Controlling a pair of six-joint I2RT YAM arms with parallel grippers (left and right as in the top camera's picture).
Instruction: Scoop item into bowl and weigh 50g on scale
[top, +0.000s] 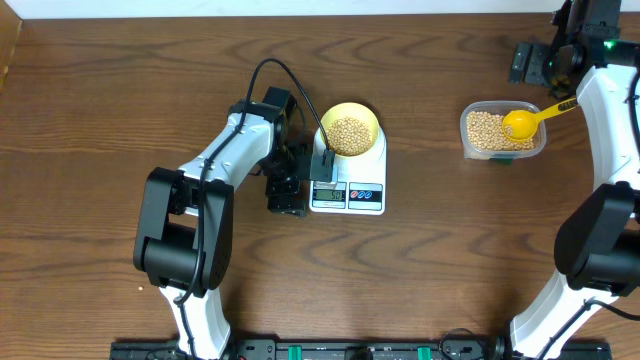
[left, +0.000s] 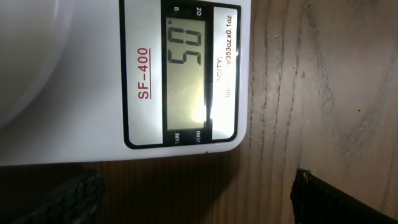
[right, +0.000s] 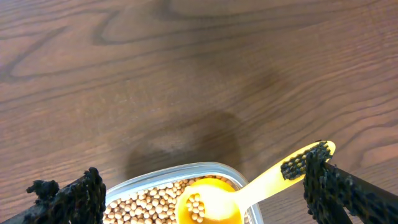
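Claws first: left claw (left: 204, 198) hangs wide open and empty, just beside the display end of the scale (top: 347, 190), its camera staring at the display (left: 186, 74), and it reads fifty! Right claw (right: 200, 190) gapes too, gripping nothing. The scoop (right: 214, 205) lies in the container (right: 155, 173), its handle tip beside one finger. Beans (top: 348, 134) sit heaped in the bowl (top: 350, 106), the bowl sits on the scale, and more beans fill the container. My call: scooping and weighing look done, with nothing left but perhaps pulling the arms clear. Underneath runs a dark wood-grain table (top: 120, 90); only a white strip of the room beyond shows.
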